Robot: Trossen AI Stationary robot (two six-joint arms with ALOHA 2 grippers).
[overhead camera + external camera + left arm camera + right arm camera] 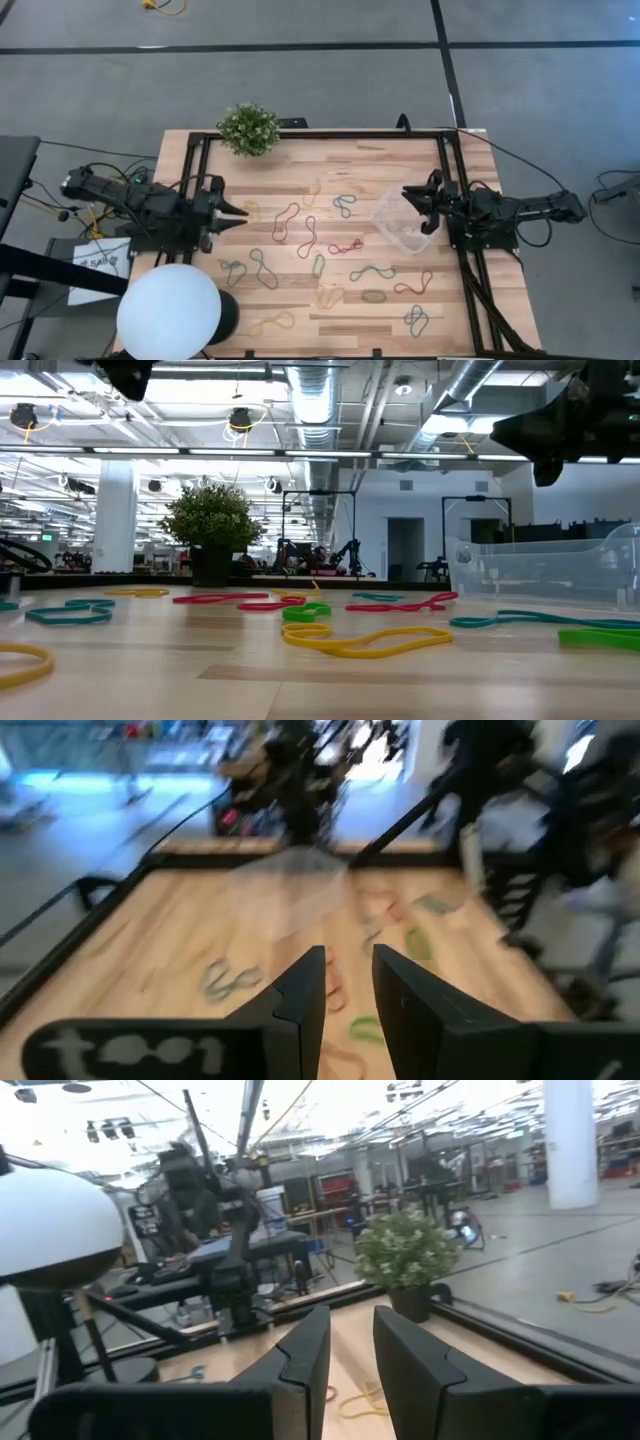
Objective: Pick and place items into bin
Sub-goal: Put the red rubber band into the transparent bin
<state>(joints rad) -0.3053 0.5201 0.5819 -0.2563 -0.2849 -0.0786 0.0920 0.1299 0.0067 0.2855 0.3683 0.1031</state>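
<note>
Evidently no band is in hand, so the step looks like the start of a pick. The left end effector [240,213] hangs at the left side of the worktop [400,160], its two fingers [300,995] a narrow gap apart with nothing between them. The right end effector [410,195] sits at the right side, above the bin's edge, its fingers likewise slightly apart and empty in its wrist view. The rubber bands [310,236] lie scattered flat over the middle and near part of the worktop, red, green, blue and yellow loops, none overlapping; a yellow band [365,643] lies nearest the low camera. The bin, clear and shallow, stands toward the right side; whether any band lies inside it I cannot tell. A potted plant [249,129] stands at the far edge, out of the way. The next move, I judge, calls for one arm to lower over a single loop, spread wider, and pinch the thin rubber flush against the wood, which could easily slip.
</note>
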